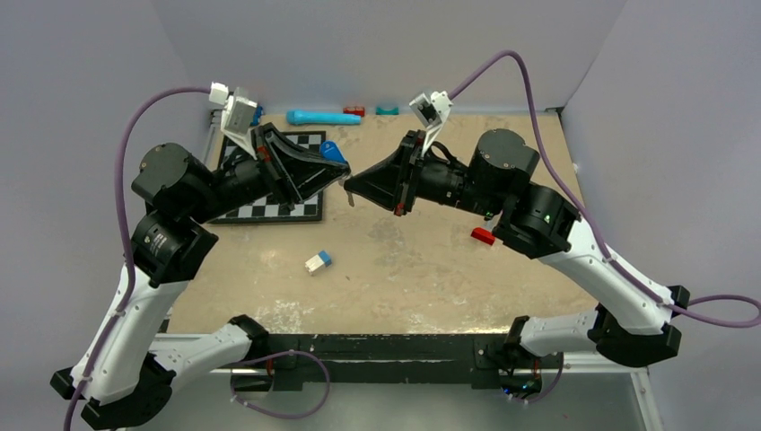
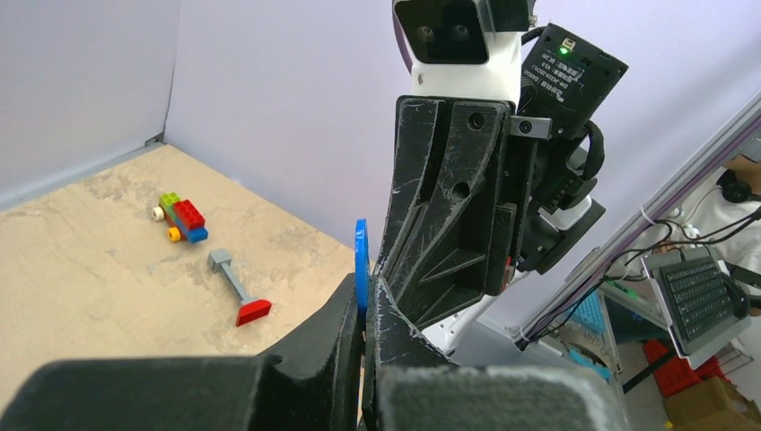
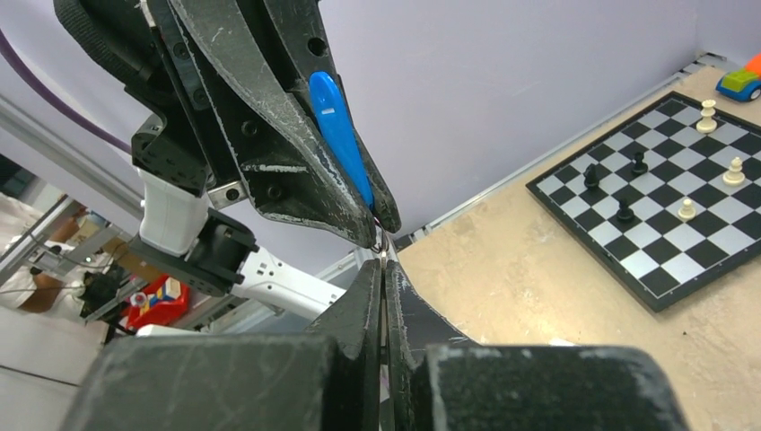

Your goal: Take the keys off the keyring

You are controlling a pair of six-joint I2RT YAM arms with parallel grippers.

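Both grippers meet tip to tip in mid-air above the table's middle. My left gripper is shut on the blue-headed key, whose head sticks out above the fingers. The key also shows in the left wrist view and the right wrist view. My right gripper is shut on a thin pale metal strip, apparently the silver key, right under the left fingertips. A small wire keyring shows between the two tips. A bit of pale metal hangs below them.
A chessboard with pieces lies under the left arm. A white-and-blue block lies in front and a red piece under the right arm. A long blue object lies by the back wall. A brick cluster is far right.
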